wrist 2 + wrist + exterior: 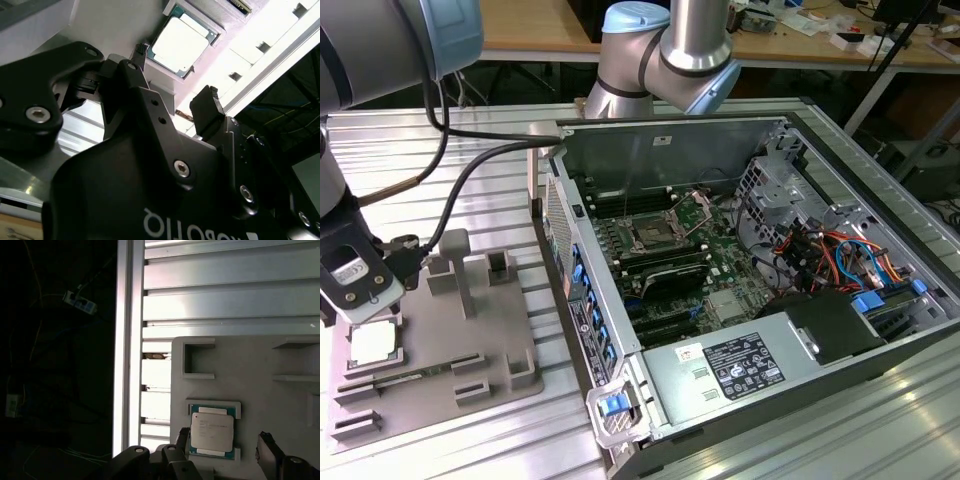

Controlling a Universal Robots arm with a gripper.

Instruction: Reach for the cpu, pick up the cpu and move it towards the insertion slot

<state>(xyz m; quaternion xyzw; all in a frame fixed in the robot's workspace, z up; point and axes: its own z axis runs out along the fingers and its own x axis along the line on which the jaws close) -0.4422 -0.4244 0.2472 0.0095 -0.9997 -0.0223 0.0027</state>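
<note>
Here, at the exterior view's left, the arm (pixel 370 50) reaches down over the grey tray (pixel 495 360), and the gripper (pixel 365 310) hangs just above the cpu (pixel 372 343). The cpu lies flat in a square recess near the tray's left edge, pale top up.

In both wrist views the jaws stand wide apart with nothing between them. In the second wrist view the gripper (pixel 177 71) has its two black fingers (pixel 207 107) poised over the cpu (pixel 181 42) without touching it. In the first wrist view the gripper (pixel 224 436) shows one fingertip (pixel 183 436) just beside the cpu (pixel 212 432) and the other well off on its far side. There the chip's green rim shows all round the metal top, seated in the tray (pixel 250 365).

Further right in the exterior view, raised blocks (pixel 455 265) stand on the tray, which rests on a ribbed metal table (pixel 470 440). Next comes the open case (pixel 920 330), lying on its side. On its board sits the slot (pixel 650 237), a dark square in a shiny frame, well apart from the cpu. Black memory slots (pixel 665 275) run beside it. At the case's near edge is a labelled metal box (pixel 720 365). Rightmost are a drive cage (pixel 790 185) and red and blue cables (pixel 820 260).
</note>
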